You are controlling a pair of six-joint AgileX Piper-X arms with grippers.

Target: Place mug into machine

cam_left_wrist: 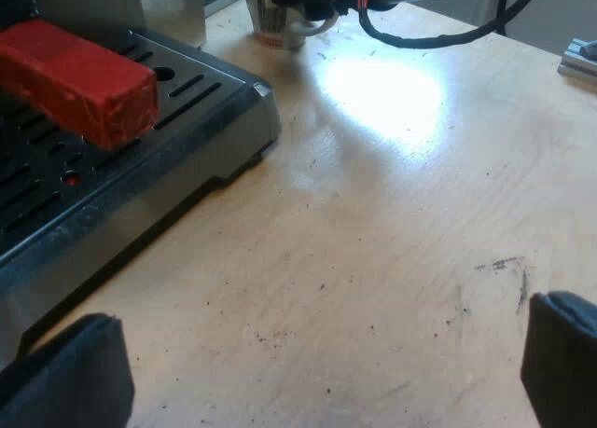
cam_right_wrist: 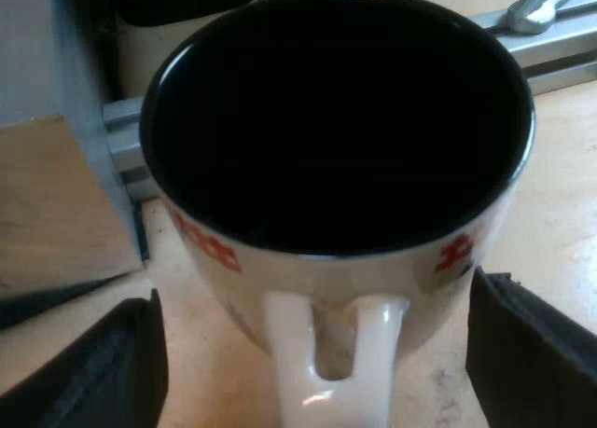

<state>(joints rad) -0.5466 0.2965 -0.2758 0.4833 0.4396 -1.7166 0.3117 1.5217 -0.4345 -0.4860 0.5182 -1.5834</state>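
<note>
While the mug's [cam_right_wrist: 336, 167] base is cut off and its black inside swallows all detail, the right gripper [cam_right_wrist: 322, 353] spreads its fingers wide either side of the white mug handle, gripping nothing. The mug stands on the wooden table [cam_left_wrist: 373, 260], near the espresso machine [cam_left_wrist: 238, 144]. The machine's slotted metal tray [cam_left_wrist: 191, 83] lies under the holder's blocky red handle end [cam_left_wrist: 79, 78]. The left gripper [cam_left_wrist: 317, 367] gapes wide and empty over speckled wood.
</note>
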